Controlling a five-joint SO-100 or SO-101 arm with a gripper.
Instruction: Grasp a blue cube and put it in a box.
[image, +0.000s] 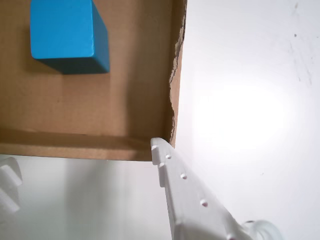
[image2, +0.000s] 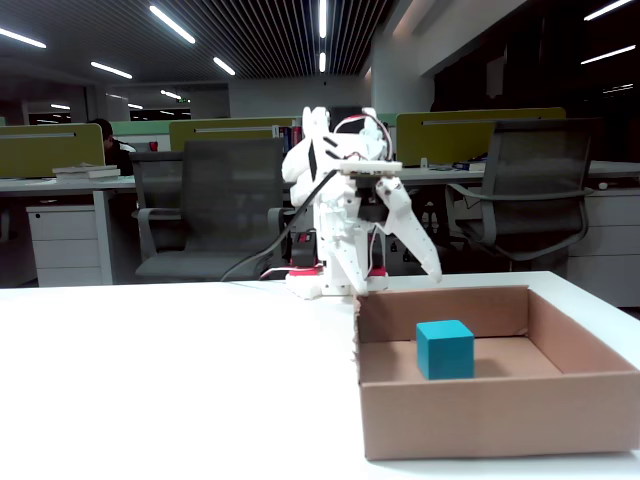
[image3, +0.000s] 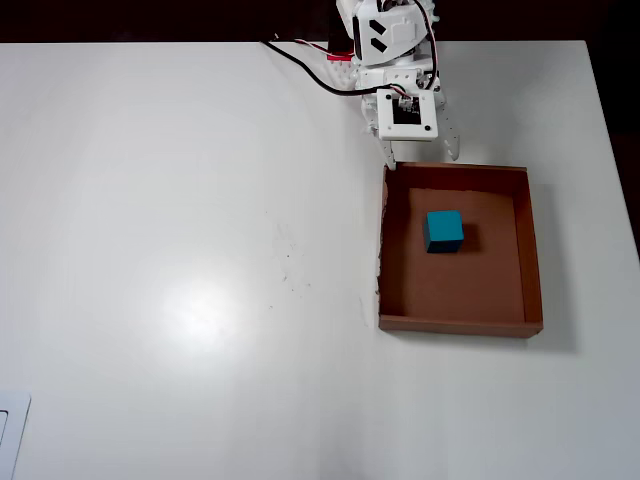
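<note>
One cube (image3: 443, 231) sits on the floor of the box (image3: 532, 250), flat on one face, not tipped. All its sides look the same length, so no long axis. In the overhead view its edges run about in line w/ the box walls, and it sits a bit nearer the wall by the arm than the far wall. In the fixed view the cube (image2: 445, 349) shows a front face and a lighter top, near the middle of the box (image2: 480, 410). In the wrist view the cube (image: 69, 36) is at the top left, well apart from the walls.

Cube: blue-green, smooth, dull, sharp corners. Box: brown cardboard, wide, low walls, no lid. In the wrist view one wall edge of the box (image: 100, 105) looks ragged and torn where it meets the corner.

Gripper (image3: 420, 155) is white plastic w/ two pointy fingers. It hangs just outside the box, by the wall next to the arm, over the white counter (image3: 180, 250). Fingers are spread wide and hold nothing. In the fixed view the gripper (image2: 400, 283) points down behind the box. In the wrist view one finger (image: 192, 200) w/ small bumps ends right by the torn corner.
</note>
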